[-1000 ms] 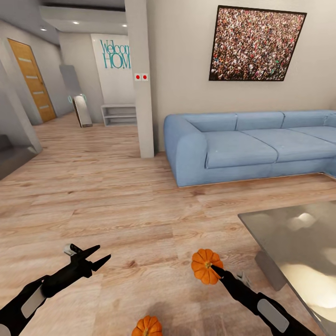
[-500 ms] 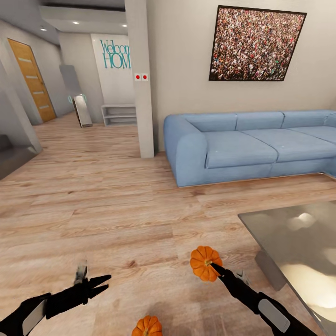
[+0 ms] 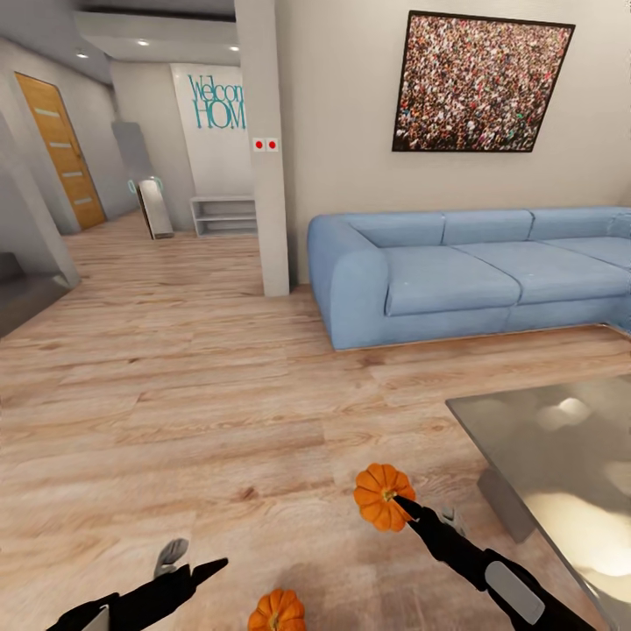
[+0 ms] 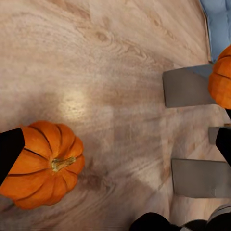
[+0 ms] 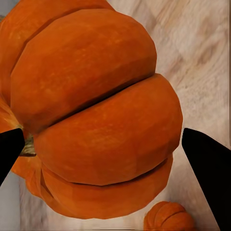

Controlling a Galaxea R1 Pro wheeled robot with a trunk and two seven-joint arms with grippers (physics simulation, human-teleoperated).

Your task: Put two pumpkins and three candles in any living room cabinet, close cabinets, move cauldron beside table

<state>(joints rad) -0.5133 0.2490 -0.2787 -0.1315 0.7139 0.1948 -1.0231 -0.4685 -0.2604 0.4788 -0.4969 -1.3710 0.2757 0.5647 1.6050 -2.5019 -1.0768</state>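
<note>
The right gripper (image 3: 401, 506) is closed on a pumpkin (image 3: 383, 497) & holds it up off the wood floor (image 3: 219, 412). In the head view that held pumpkin sits at about 5 o'clock from the middle of the pic. In the right wrist view the held pumpkin (image 5: 94, 115) is very big, w/ a black fingertip (image 5: 207, 166) on each side of it.

The 2nd pumpkin (image 3: 276, 612) lies on the floor, at about 6 o'clock, low in the head view. It is at about 8 o'clock from the held one, near but apart. It shows small in the right wrist view (image 5: 168, 216) too.

The left gripper (image 3: 194, 565) is low at about 7 o'clock, w/ its fingers spread open & nothing in them. It is near the floor pumpkin, not touching. In the left wrist view that pumpkin (image 4: 43, 163) sits by one black fingertip (image 4: 9, 151), stem showing.

The table (image 3: 561, 464) w/ the shiny grey top is at about 4 o'clock. A blue sofa (image 3: 464, 272) stands at about 2 o'clock by the wall, w/ a big picture (image 3: 480, 83) above it.
</note>
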